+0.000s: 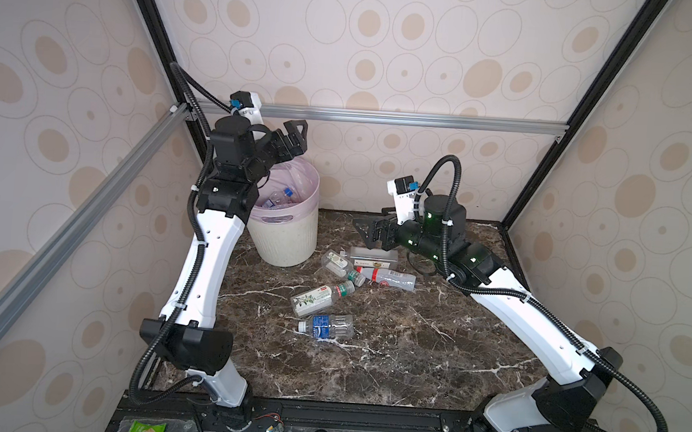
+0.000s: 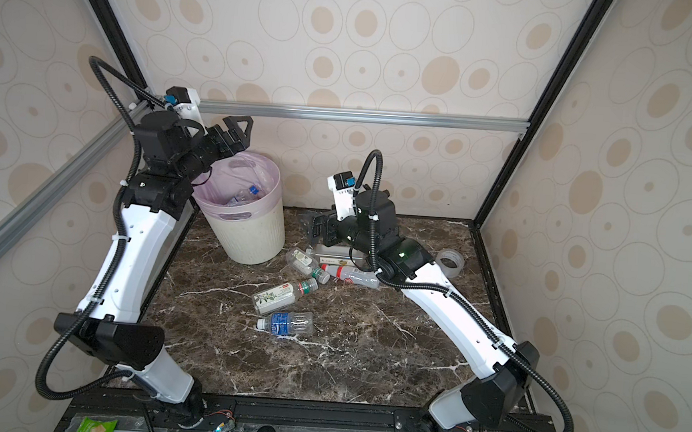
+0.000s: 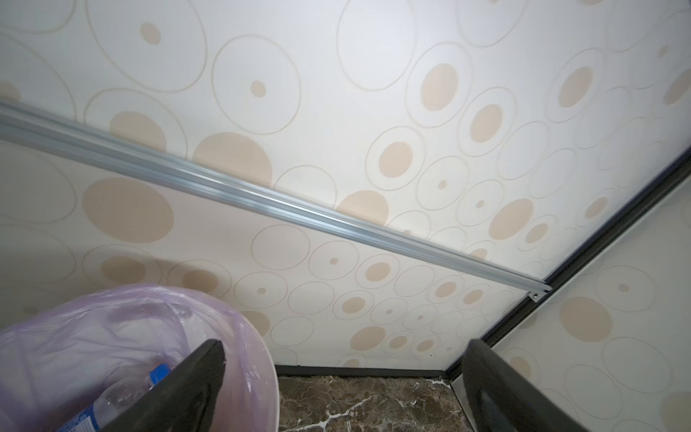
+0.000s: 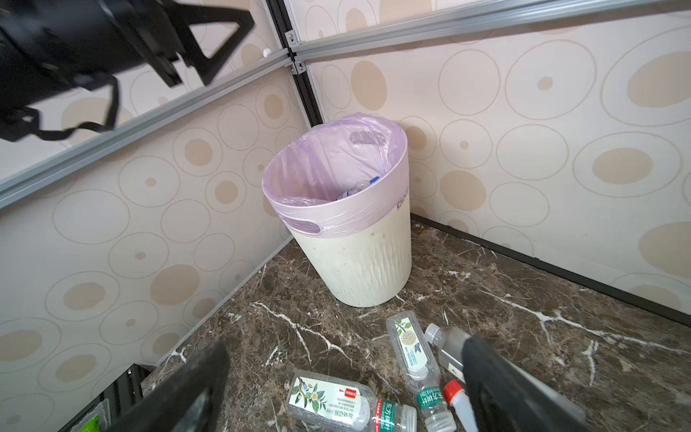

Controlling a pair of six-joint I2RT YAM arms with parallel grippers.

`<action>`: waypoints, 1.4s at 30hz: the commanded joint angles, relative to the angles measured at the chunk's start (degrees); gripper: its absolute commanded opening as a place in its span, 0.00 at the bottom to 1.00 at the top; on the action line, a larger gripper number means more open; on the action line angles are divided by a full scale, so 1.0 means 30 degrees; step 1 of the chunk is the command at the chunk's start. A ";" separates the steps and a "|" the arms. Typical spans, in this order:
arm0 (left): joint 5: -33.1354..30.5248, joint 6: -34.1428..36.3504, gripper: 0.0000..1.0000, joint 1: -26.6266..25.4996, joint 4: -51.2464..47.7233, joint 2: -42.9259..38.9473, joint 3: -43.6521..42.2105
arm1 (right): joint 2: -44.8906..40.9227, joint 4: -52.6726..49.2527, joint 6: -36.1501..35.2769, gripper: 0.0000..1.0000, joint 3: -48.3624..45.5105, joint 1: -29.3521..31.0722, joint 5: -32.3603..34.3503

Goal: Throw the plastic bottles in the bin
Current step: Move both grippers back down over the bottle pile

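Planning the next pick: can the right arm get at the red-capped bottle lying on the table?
Probably yes. The right gripper hangs open close to the red-capped bottle, and nothing lies on top of it. A small green-capped bottle crowds its cap end.

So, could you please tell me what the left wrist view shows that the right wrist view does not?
Only the left wrist view shows the enclosure's back right corner, framed by the spread, empty fingers of the left claw. Only the right wrist view shows the bottles lying on the table, the open right claw near them, and the ribbed wall of the bin. Both show the bin's lilac liner, a blue-capped bottle inside, and the table.
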 commanded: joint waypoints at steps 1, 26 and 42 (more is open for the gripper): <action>-0.0079 -0.0366 0.99 -0.0621 0.0656 -0.0167 -0.1121 | -0.0727 -0.0469 -0.0240 1.00 -0.0241 0.0086 0.0823; -0.1954 -0.3235 0.99 -0.8548 0.6235 -0.5821 -1.8109 | 0.0994 -0.5099 -0.2329 1.00 -0.5967 -0.5799 0.1140; -0.1332 -0.6106 0.99 -0.9287 0.9390 -0.6483 -2.4239 | 0.7103 -0.5687 -0.5669 1.00 -0.3404 -0.6173 0.2070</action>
